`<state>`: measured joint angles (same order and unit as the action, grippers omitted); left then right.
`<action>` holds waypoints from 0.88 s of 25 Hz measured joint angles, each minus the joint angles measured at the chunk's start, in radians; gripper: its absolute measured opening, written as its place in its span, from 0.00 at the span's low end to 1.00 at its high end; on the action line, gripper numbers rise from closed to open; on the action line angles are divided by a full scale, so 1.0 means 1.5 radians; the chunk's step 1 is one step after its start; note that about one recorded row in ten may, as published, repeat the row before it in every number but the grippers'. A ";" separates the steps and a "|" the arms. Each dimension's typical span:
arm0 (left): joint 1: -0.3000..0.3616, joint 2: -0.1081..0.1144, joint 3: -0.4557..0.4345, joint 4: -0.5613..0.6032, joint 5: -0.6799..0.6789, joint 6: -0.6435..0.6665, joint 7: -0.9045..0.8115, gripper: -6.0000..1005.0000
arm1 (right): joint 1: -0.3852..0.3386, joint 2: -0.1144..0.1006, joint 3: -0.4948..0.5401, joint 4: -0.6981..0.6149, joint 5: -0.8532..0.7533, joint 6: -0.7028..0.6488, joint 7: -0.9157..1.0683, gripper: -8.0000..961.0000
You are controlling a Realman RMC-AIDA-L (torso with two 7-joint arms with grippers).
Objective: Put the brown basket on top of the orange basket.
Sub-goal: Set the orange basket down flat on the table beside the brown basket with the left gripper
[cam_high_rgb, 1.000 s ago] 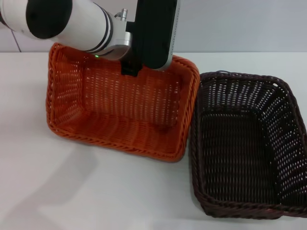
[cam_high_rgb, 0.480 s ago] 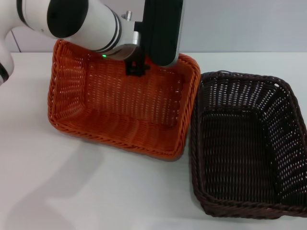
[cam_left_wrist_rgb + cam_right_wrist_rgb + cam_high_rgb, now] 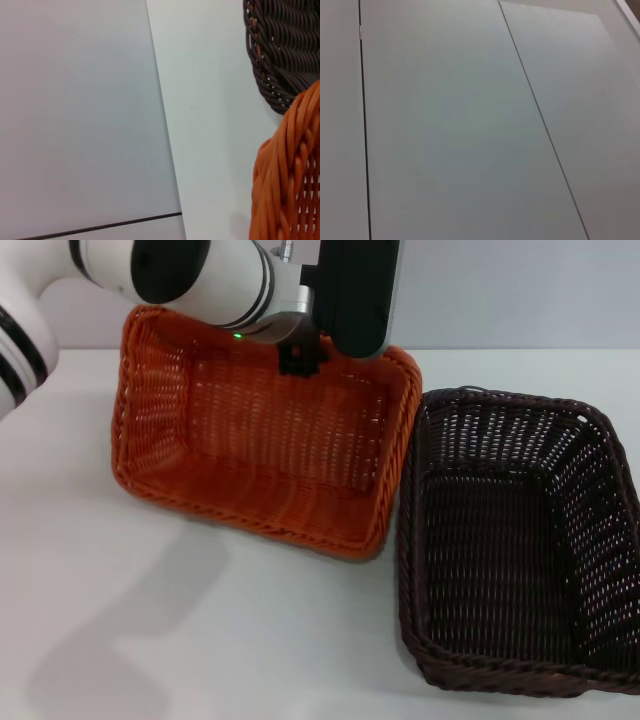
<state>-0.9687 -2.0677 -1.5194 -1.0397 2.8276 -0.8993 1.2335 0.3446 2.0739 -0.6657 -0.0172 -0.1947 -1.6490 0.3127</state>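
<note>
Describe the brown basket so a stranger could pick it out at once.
On the white table two woven rectangular baskets sit side by side. The brown basket is the one on the robot's right, lying flat with nothing gripping it. Its neighbour, the orange basket, is tilted, with the left claw at its far rim; the brown one is very dark.

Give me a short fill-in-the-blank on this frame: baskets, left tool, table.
1. The left tool is at the far rim of the ____ basket.
2. The orange basket is ____, its far side raised off the table.
3. The brown basket sits on the orange basket's ____ side.
4. The brown basket's inside holds ____.

Missing words: orange; tilted; right; nothing
</note>
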 joint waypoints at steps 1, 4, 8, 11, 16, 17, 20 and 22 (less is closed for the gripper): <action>-0.007 0.000 0.001 0.012 0.000 0.007 0.000 0.46 | 0.000 0.000 0.000 0.000 0.000 0.000 0.000 0.85; -0.021 0.000 0.004 0.043 0.004 0.026 -0.001 0.46 | -0.001 0.000 0.000 0.002 0.000 0.001 0.000 0.85; -0.024 -0.001 0.004 0.051 0.009 0.030 -0.001 0.46 | -0.001 0.000 0.000 0.002 0.000 0.002 0.000 0.85; -0.030 -0.001 0.002 0.065 0.010 0.034 -0.002 0.46 | -0.001 0.001 0.000 0.002 0.000 0.002 0.000 0.85; -0.056 -0.002 0.002 0.128 0.004 0.073 -0.002 0.46 | 0.002 0.001 -0.008 0.002 0.000 0.005 0.001 0.85; -0.059 -0.003 0.002 0.137 0.004 0.078 -0.002 0.46 | 0.002 0.001 -0.012 0.001 0.000 0.007 0.001 0.85; -0.071 -0.003 -0.001 0.169 0.003 0.097 -0.002 0.46 | 0.003 0.001 -0.016 0.000 0.000 0.009 0.000 0.85; -0.073 -0.003 0.000 0.177 0.004 0.106 -0.010 0.46 | 0.003 0.001 -0.016 0.000 0.000 0.012 -0.001 0.85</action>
<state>-1.0790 -2.0725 -1.5190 -0.7736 2.8339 -0.7397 1.2191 0.3489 2.0749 -0.6904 -0.0165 -0.1947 -1.6315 0.3113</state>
